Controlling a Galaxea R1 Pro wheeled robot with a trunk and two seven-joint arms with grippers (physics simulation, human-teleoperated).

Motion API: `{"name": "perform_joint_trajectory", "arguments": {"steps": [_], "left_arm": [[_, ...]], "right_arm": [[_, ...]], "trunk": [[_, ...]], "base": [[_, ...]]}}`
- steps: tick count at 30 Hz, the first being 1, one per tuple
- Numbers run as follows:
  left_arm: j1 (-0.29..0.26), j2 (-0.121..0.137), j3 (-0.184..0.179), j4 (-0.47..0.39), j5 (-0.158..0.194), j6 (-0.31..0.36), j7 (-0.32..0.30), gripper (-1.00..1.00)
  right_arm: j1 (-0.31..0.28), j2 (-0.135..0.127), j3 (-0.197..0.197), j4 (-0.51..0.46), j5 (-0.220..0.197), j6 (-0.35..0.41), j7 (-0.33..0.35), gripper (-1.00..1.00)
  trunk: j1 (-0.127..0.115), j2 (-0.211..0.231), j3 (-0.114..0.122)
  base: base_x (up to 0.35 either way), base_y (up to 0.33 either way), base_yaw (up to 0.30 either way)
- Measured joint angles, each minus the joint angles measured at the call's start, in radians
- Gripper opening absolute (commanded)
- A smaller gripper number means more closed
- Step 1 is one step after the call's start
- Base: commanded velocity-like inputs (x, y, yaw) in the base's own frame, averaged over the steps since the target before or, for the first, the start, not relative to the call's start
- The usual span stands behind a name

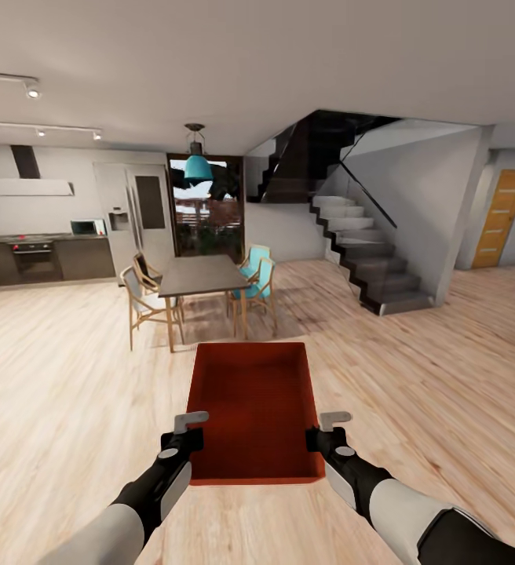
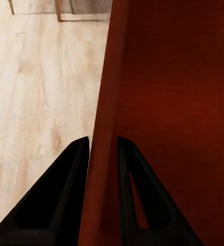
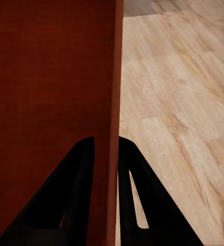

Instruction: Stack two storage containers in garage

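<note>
In the head view, one orange-red storage container sat held out in front of the robot above the light wood-plank floor, open side up. Left gripper pinched its left wall toward the near corner, right gripper pinched the right wall. Dining table with chairs ahead, staircase to the right, kitchen units far left.

Left wrist view: black fingers straddled the container wall, one each side, clamped on it.

Right wrist view: same, fingers closed on the thin wall, plank floor alongside.
</note>
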Motion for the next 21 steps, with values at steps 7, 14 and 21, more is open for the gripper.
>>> {"name": "perform_joint_trajectory", "arguments": {"steps": [7, 14, 21], "left_arm": [[0.0, 0.0, 0.0, 0.0, 0.0, -0.001, 0.0, -1.0], [0.0, 0.0, 0.0, -0.001, 0.0, 0.0, 0.001, -1.0], [0.0, -0.001, -0.001, -0.001, 0.0, 0.002, 0.003, -1.0]], "right_arm": [[0.0, 0.0, 0.0, 0.0, 0.001, 0.0, 0.0, -1.0], [0.0, -0.001, -0.001, 0.0, 0.001, 0.0, 0.001, -1.0], [0.0, -0.001, -0.002, 0.0, 0.001, 0.001, 0.003, -1.0]], "trunk": [[0.0, 0.0, 0.0], [0.0, 0.0, 0.0], [0.0, 0.0, 0.0]], "base": [[0.322, 0.0, -0.164], [0.322, 0.0, -0.01], [0.322, 0.0, 0.0]]}}
